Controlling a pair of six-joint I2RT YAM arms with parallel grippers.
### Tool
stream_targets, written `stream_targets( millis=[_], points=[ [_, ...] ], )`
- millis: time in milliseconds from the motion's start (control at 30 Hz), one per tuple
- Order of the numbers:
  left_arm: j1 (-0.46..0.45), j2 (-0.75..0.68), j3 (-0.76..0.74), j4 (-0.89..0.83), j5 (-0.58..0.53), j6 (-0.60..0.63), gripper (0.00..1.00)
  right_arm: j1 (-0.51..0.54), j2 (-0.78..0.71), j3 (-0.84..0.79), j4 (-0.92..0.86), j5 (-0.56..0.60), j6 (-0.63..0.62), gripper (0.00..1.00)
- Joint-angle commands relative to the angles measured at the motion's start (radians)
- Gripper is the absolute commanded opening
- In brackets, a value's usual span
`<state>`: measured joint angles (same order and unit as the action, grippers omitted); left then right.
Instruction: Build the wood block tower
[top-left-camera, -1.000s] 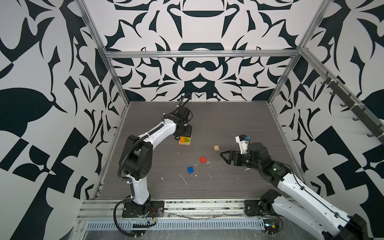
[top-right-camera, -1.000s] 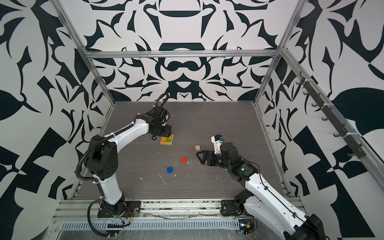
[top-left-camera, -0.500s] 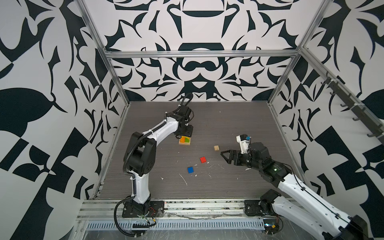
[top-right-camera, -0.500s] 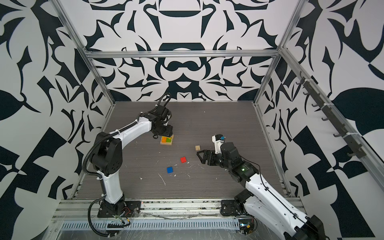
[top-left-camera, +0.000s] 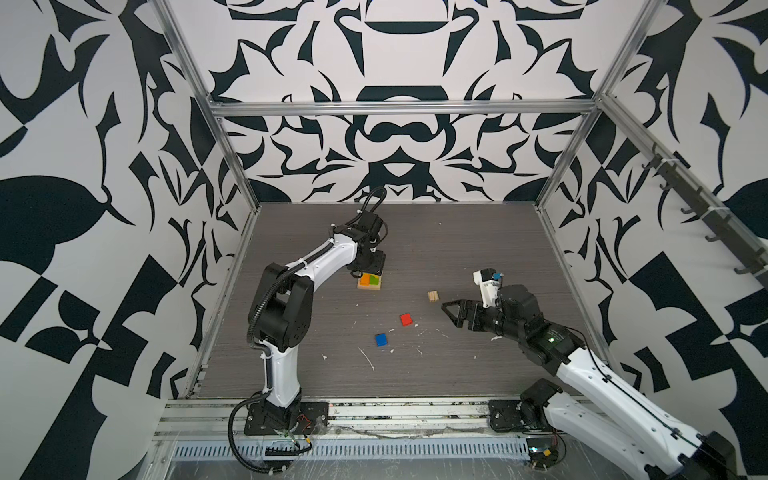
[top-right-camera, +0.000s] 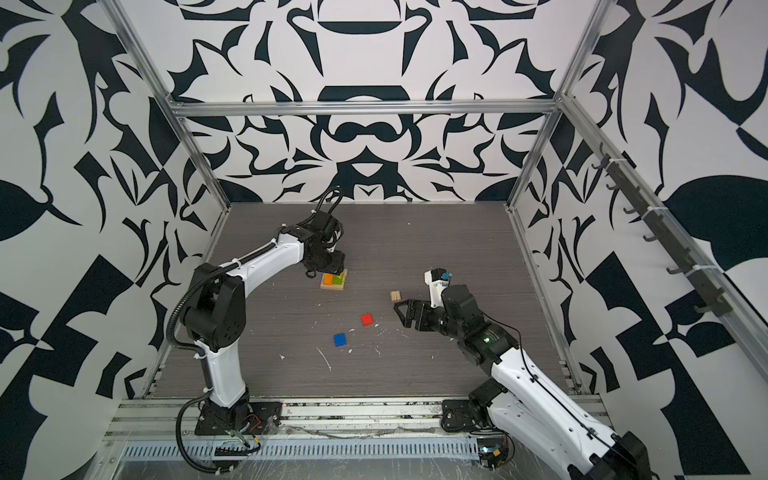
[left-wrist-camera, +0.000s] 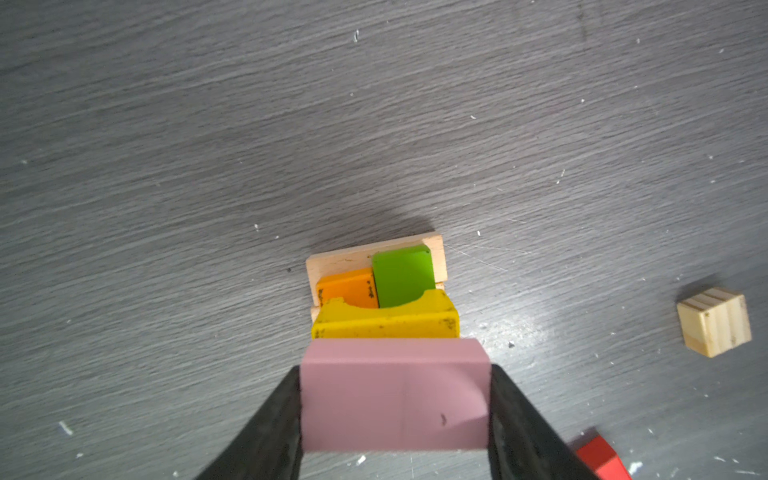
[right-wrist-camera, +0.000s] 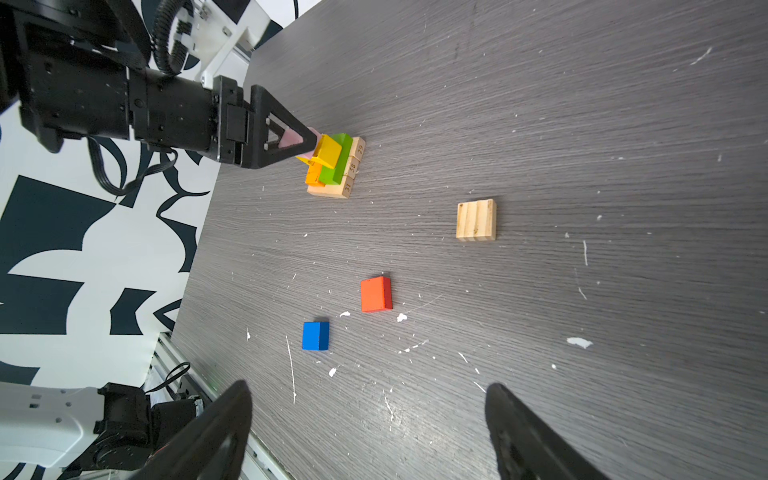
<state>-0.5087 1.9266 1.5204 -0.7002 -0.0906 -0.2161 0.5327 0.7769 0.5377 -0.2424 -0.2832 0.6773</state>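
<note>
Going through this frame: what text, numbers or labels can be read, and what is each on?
"29": end face of one outer base plank, seen in the right wrist view.
"58": end face of the middle base plank.
"31": end face of the other outer base plank.
No other text is legible in any view.

Tower (top-left-camera: 369, 282) half-built; red block (top-left-camera: 406, 319), blue block (top-left-camera: 381, 339), tan cube (top-left-camera: 433, 296) loose

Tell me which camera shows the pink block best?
The left wrist view: the pink block fills the foreground, face clear. The right wrist view shows only a sliver behind the left gripper; both top views hide it under that gripper.
</note>
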Motion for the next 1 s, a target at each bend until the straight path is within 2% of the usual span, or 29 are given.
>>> stream_targets(
  millis=[0, 500, 967],
  points=[
    [0.005, 0.019, 0.025, -0.033, -0.020, 0.004, 0.32, 0.005, -0.016, 0.022, 0.015, 0.016, -0.012, 0.91],
    [0.007, 0.028, 0.027, -0.017, -0.019, 0.001, 0.32, 0.006, -0.012, 0.024, 0.015, 0.016, -0.014, 0.91],
    [0.007, -0.024, 0.012, 0.010, -0.009, -0.025, 0.32, 0.006, -0.011, 0.025, 0.015, 0.018, -0.015, 0.91]
  ],
)
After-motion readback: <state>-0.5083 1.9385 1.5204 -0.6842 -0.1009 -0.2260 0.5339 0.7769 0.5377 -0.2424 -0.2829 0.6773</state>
